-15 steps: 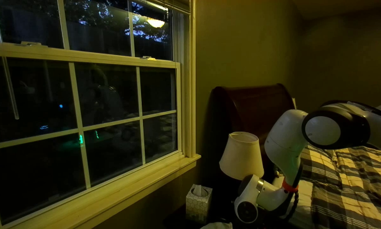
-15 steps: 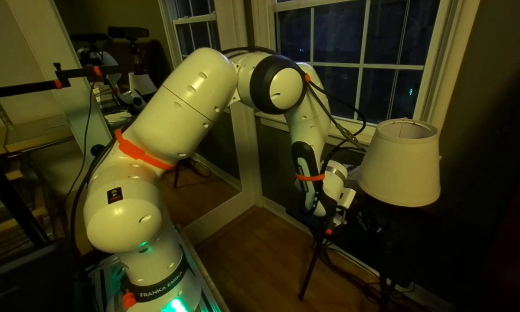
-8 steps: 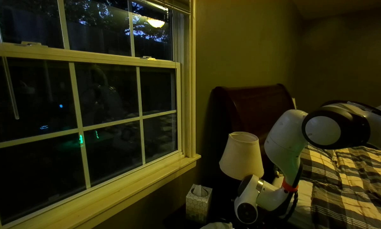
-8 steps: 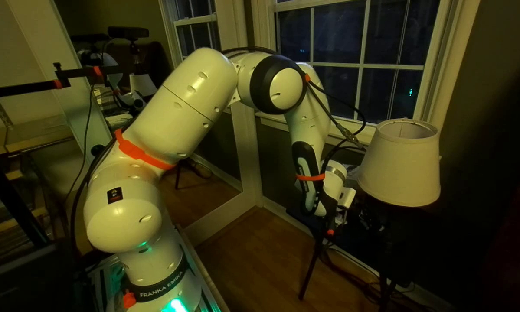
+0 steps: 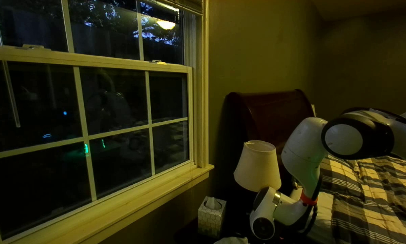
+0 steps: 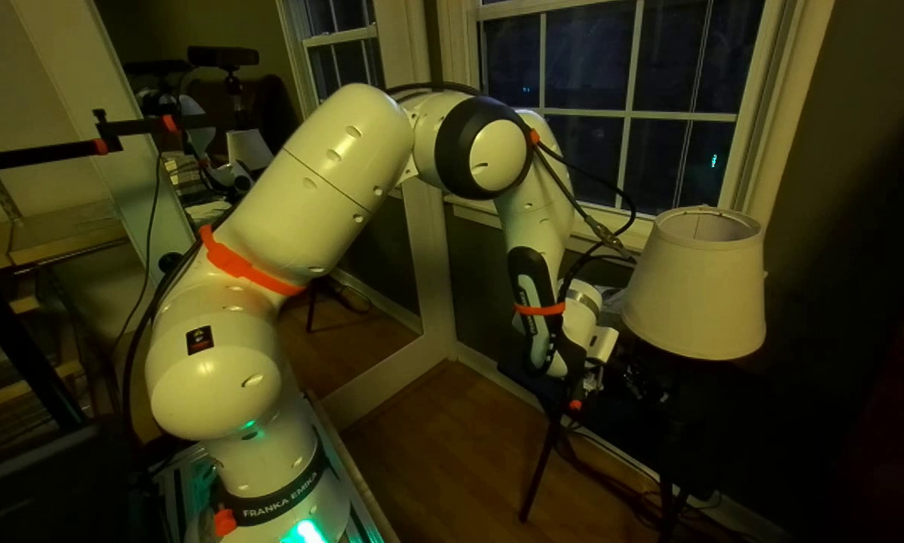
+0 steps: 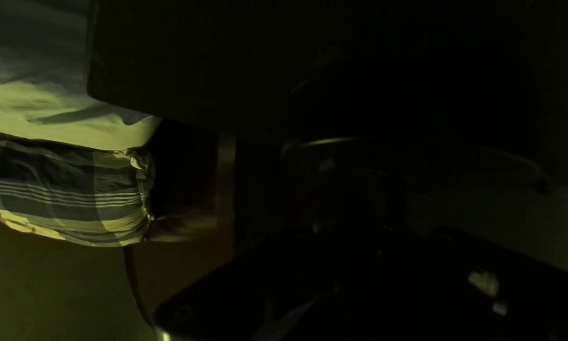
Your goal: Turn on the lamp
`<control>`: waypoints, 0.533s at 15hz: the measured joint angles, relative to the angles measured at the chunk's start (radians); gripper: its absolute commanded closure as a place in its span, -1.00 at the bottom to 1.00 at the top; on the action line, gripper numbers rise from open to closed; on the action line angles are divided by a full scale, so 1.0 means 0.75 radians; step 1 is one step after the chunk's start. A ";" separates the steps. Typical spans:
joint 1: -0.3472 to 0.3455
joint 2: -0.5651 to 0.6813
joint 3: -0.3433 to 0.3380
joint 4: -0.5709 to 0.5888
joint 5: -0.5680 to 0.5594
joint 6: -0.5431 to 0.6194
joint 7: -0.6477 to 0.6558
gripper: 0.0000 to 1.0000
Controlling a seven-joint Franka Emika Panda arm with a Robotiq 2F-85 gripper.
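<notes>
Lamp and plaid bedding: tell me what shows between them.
In an exterior view, the robot's arm shows between the lamp and plaid bedding, with part of the dark headboard behind.

The arm [image 6: 346,170] arches downward, its pincer [image 7: 376,241] too dark to read.

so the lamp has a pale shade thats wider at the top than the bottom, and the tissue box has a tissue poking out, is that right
Not quite: the lamp has a pale shade narrower at the top than the bottom, as both exterior views show. The rest holds: the tissue box has a tissue poking out, seen in an exterior view.
</notes>
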 measured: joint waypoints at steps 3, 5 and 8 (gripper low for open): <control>0.000 0.006 0.001 0.000 0.000 0.000 0.000 1.00; 0.000 0.013 0.002 0.003 -0.001 0.000 0.000 1.00; -0.004 0.021 0.002 0.014 -0.001 0.000 -0.001 1.00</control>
